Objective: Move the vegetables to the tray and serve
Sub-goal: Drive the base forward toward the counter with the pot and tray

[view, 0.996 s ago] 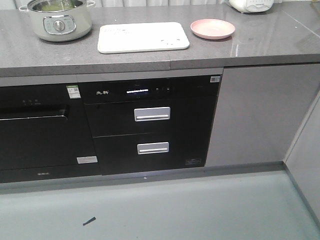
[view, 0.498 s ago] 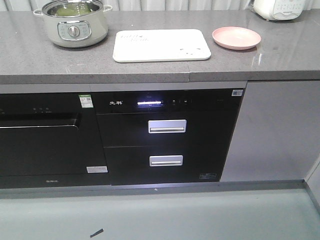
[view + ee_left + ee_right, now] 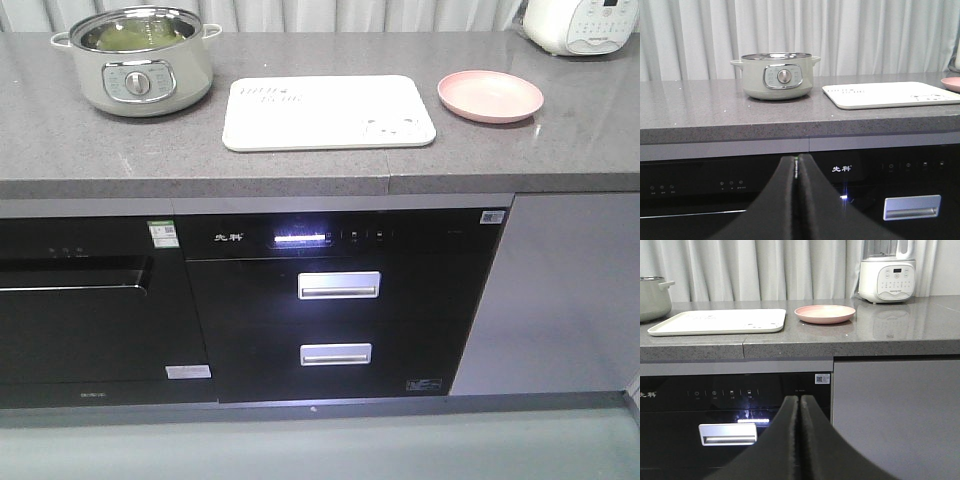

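Green vegetables (image 3: 128, 36) lie inside a pale green electric pot (image 3: 140, 62) at the back left of the grey counter. The cream-white tray (image 3: 328, 112) lies flat to the pot's right, with nothing on it; it shows again as the tray (image 3: 890, 94) and the tray (image 3: 717, 321). My left gripper (image 3: 796, 161) is shut on nothing, held above counter height in front of the black appliances. My right gripper (image 3: 799, 399) is likewise shut and holds nothing, facing the cabinet front below the tray. From the left wrist view the pot (image 3: 779, 76) shows, its contents hidden by the rim.
A round pink plate (image 3: 490, 96) sits right of the tray. A white blender base (image 3: 887, 277) stands at the back right. Below the counter's front edge (image 3: 300, 186) are a black oven (image 3: 80, 300) and a drawer unit with two silver handles (image 3: 338, 286). Curtains hang behind.
The front view has shifted: the counter, pot, tray and plate now sit lower and larger in frame, and less floor shows. The objects on the counter have not moved.
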Robot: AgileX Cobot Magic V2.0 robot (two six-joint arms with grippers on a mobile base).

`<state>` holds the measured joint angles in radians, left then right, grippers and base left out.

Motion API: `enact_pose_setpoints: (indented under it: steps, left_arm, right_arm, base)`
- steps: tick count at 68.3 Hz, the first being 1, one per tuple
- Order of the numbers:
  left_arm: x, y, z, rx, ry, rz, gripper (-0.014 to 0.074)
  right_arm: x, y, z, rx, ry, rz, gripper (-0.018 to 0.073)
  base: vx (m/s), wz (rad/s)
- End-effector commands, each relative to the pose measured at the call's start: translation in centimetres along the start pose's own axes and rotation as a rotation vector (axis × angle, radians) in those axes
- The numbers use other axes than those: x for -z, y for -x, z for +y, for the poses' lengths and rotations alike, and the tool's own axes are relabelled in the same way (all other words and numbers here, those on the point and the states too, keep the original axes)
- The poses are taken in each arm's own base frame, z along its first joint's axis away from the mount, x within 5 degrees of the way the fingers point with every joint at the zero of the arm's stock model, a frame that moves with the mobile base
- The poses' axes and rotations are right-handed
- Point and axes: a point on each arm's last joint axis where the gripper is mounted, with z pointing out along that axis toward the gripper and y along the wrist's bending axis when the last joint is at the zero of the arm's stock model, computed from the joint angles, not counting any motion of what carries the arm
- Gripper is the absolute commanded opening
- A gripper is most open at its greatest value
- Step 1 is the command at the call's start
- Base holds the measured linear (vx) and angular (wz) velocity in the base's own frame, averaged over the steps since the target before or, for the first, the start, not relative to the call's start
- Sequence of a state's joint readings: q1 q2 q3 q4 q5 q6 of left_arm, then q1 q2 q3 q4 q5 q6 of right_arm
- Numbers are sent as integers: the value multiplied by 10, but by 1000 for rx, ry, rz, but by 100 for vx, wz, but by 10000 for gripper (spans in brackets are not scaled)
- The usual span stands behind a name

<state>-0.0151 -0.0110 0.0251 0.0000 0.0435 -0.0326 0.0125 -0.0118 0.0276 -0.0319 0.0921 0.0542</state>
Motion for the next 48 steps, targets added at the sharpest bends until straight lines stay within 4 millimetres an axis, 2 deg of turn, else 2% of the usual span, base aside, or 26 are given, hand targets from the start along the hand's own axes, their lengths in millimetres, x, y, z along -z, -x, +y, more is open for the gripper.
enact_pose_setpoints:
  steps: [1,48]
  left_arm:
    - [0,-2,0,10,-1,-64,-7]
    - [0,-2,0,10,-1,-64,-7]
  right_arm:
    - [0,2,0,15,-1,-68,-6]
    - [0,2,0,15,-1,-68,-6]
  base:
    - [19,-1]
    - [19,-2]
